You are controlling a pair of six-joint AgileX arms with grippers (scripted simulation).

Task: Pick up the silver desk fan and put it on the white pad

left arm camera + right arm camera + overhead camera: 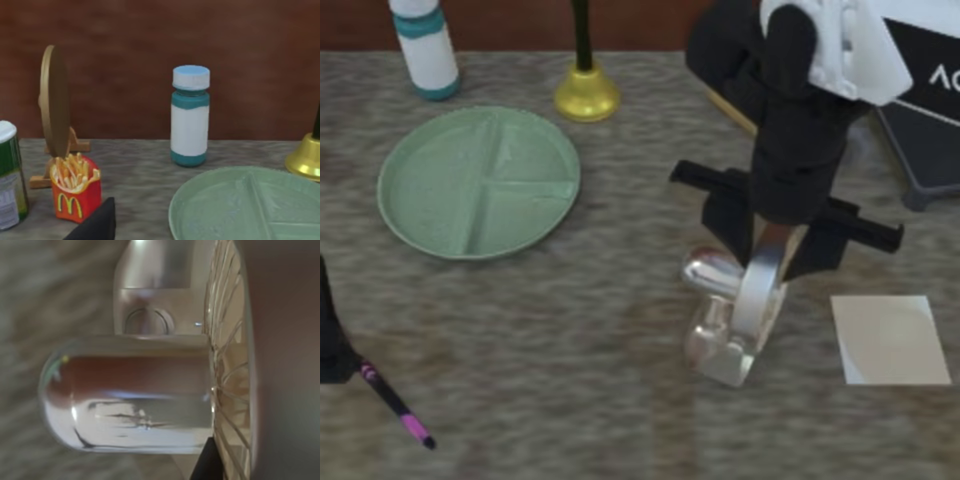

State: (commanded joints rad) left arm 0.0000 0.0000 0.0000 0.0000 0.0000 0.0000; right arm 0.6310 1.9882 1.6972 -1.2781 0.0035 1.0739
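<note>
Grey tabletop [620, 380]: right claw [760, 262] straddles the silver desk fan's [732, 305] ring head, grip state unclear; top-heavy fan may tip before reaching white pad [890, 340] nearby.

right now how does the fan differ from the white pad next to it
The silver desk fan is shiny chrome and mirrors its surroundings; the white pad is matte and pale. The fan stands tall, with a round head, a motor housing and a base, while the pad is a thin flat square. The right gripper is down over the fan's head; nothing is on or over the pad. Both sit on the right half of the table, apart from each other.
</note>
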